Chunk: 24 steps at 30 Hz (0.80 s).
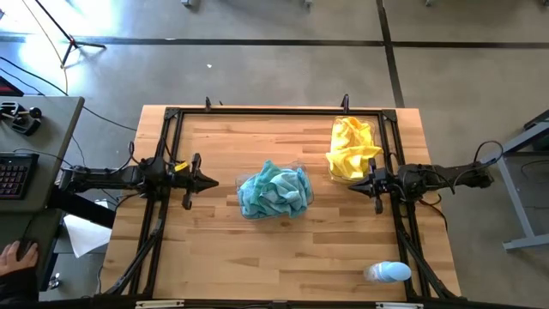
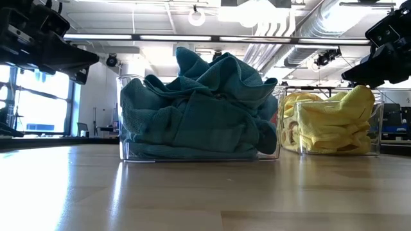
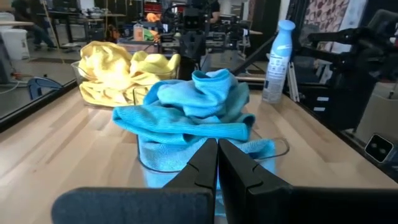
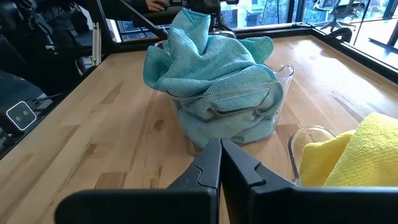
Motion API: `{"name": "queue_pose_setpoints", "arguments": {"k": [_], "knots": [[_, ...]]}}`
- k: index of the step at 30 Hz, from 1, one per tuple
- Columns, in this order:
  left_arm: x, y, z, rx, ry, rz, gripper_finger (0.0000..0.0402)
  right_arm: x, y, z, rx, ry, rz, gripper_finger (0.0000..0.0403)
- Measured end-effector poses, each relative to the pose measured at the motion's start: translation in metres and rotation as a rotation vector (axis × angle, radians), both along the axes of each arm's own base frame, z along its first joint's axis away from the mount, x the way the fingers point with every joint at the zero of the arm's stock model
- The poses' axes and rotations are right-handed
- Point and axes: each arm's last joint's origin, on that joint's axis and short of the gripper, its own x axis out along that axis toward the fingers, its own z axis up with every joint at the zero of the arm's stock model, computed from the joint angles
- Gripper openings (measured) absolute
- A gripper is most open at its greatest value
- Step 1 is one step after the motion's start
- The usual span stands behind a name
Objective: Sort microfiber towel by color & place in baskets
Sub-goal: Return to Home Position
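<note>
Teal-blue towels fill a clear basket at the table's middle, heaped above its rim. Yellow towels fill a second clear basket toward the far right, spilling over its edge. My left gripper hovers left of the teal basket, shut and empty; its fingers point at the teal pile. My right gripper hovers between the two baskets, at the near edge of the yellow one, shut and empty, pointing at the teal pile. Neither touches cloth.
A pale blue-and-white bottle stands upright near the table's near right corner. A black frame borders the tabletop. Bare wood stretches along the near side and the left. A keyboard and a person's hand sit off the table's left.
</note>
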Motion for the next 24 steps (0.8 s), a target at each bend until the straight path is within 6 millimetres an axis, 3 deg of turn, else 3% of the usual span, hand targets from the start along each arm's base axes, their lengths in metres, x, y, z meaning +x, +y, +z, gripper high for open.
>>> {"name": "queue_pose_setpoints", "arguments": {"k": [24], "knots": [[0.0000,0.0030,0.0000,0.000,0.000,0.030,0.0000,0.0000,0.0001,0.0000,0.001,0.000,0.004,0.0000]]}}
